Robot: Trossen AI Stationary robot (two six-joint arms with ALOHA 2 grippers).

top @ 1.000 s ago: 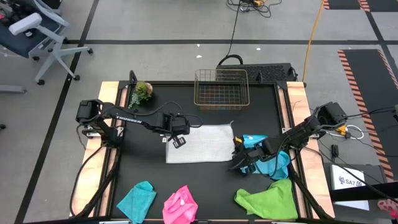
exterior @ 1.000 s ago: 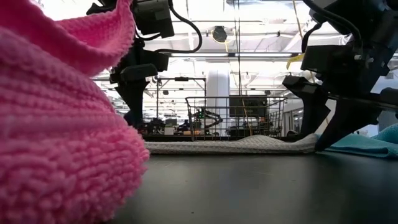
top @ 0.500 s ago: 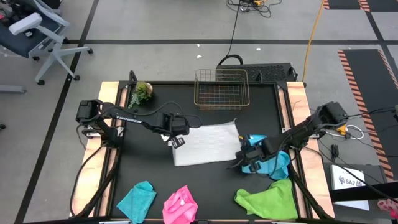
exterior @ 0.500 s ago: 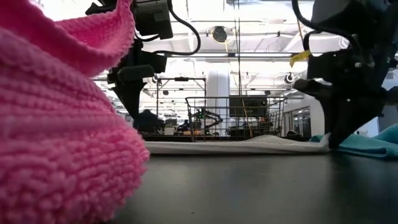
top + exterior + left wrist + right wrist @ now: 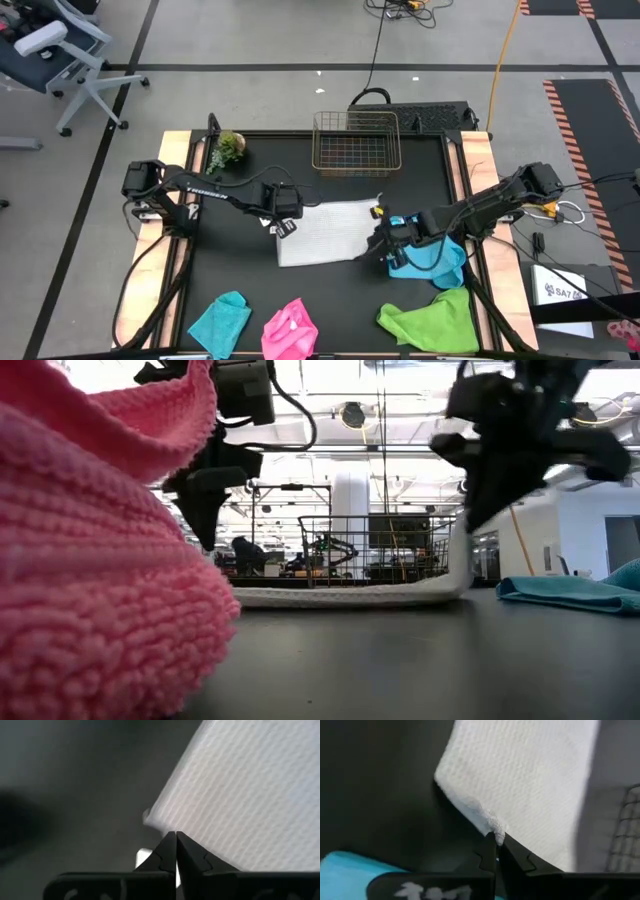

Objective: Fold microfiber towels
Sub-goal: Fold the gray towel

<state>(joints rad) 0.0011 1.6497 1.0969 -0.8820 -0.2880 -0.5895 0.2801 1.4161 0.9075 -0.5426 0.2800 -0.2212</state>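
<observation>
1. At the far left corner of the bench (image 5: 250, 300) stands a small plant (image 5: 228, 147), well clear of the cloths.
2. The left end effector (image 5: 283, 228) is pinched closed on the left edge of the white towel (image 5: 330, 230), which lies mid-bench.
3. Along the near edge, left of centre, the teal towel (image 5: 220, 320) and the hot pink towel (image 5: 290, 332) lie crumpled side by side; bare black surface separates them from the white one.
4. A wire basket (image 5: 355, 143) sits at the far edge, just beyond the white towel, with a narrow gap between.
5. The right end effector (image 5: 380, 243) is clamped shut on the towel's right near corner; the low view shows that edge lifted off the bench and curling upward.
6. Just right of it the sky blue towel (image 5: 435, 262) lies bunched under the right arm; the lime green towel (image 5: 435, 320) is nearer, at the near right corner.
7. The bench has pale wooden side strips; around it is grey floor with cables, and an office chair (image 5: 55, 50) stands far left.
</observation>
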